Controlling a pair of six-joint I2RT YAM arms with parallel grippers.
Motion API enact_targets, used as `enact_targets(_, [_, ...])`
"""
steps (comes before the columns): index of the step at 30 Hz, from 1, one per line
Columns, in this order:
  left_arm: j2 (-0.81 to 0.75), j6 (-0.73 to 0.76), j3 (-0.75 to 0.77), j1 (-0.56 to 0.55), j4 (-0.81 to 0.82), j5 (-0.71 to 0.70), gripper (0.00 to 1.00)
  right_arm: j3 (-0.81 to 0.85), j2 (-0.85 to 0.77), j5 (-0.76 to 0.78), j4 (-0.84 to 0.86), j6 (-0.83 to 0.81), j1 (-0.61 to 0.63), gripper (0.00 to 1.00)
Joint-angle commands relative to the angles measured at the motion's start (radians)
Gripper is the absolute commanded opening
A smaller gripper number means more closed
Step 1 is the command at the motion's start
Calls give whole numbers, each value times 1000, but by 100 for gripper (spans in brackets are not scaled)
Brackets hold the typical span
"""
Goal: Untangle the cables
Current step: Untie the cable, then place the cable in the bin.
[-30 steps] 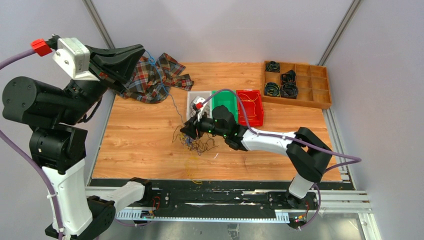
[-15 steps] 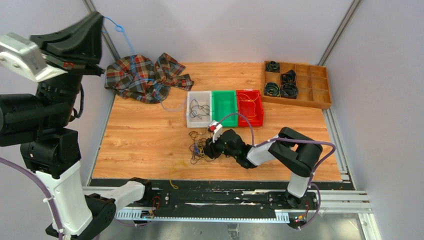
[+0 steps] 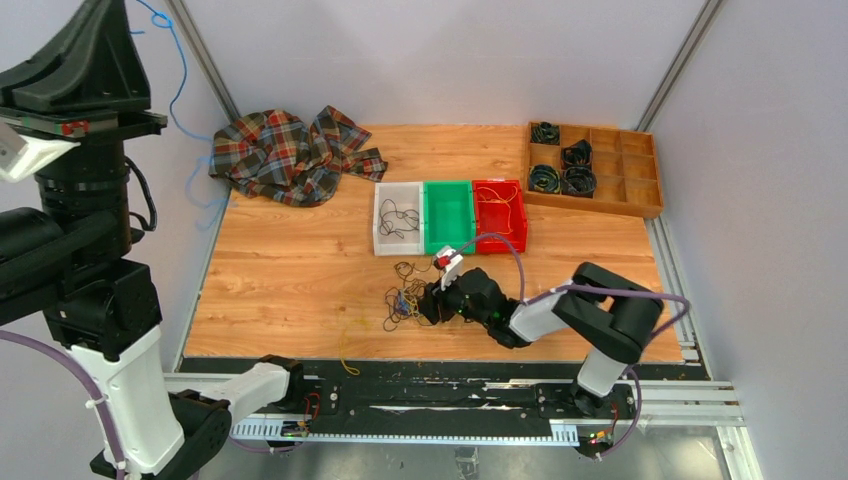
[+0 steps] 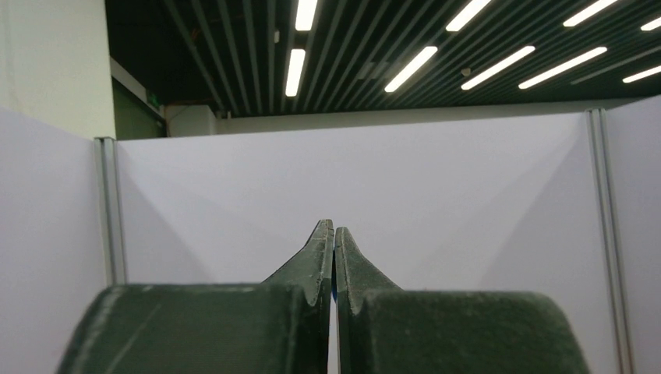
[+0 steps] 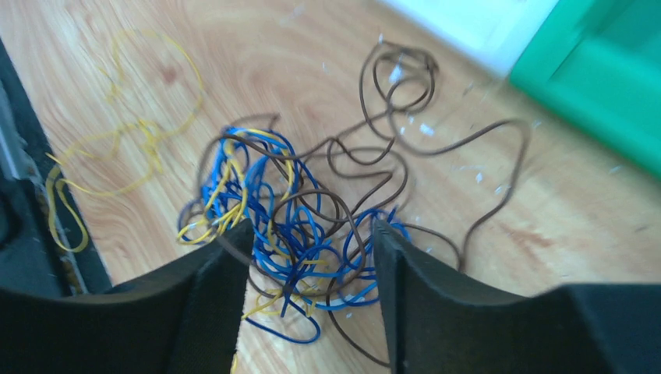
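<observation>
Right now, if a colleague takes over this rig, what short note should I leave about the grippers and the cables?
Left gripper: shut, raised high at the left, with a blue cable hanging from it.
Right gripper: open, low over the tangle of blue, yellow and brown cables on the table.
Done: a few cables lie in the white bin and the red bin; one yellow cable lies loose beside the tangle.
Left: separate the tangle.

Can't see tips of left gripper [image 4: 334, 231] from above, cropped at top edge along with blue strand [image 3: 184, 55]. Can't separate colours in cables [image 3: 403, 300] there, too small. Near part of bundle hidden behind right gripper [image 5: 312, 226] fingers. Green bin [image 5: 600, 86] blurred, cropped at right edge.
</observation>
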Motion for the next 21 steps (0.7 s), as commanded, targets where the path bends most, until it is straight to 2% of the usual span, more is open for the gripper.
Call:
enact_targets(1, [-26, -37, -101, -5, -48, 119, 0, 86, -216, 36, -199, -57, -11, 65])
enact_targets(3, [-43, -69, -159, -5, -61, 170, 1, 150, -291, 32, -290, -94, -10, 71])
enact_targets(6, [-58, -124, -239, -4, -83, 223, 0, 253, -360, 4, -416, -145, -11, 74])
enact_targets(10, [-48, -186, -303, -4, -108, 259, 1, 352, -392, -91, -425, -198, -10, 76])
enact_targets(15, [-22, -273, -360, -5, -98, 332, 1, 462, -351, -206, -357, -210, -11, 77])
enact_targets(17, [-9, -314, -378, -5, -89, 366, 1, 503, -311, -192, -336, -217, -12, 77])
enact_targets(21, [25, -398, -380, -5, -103, 428, 1, 602, -221, -95, -359, -247, -38, 65])
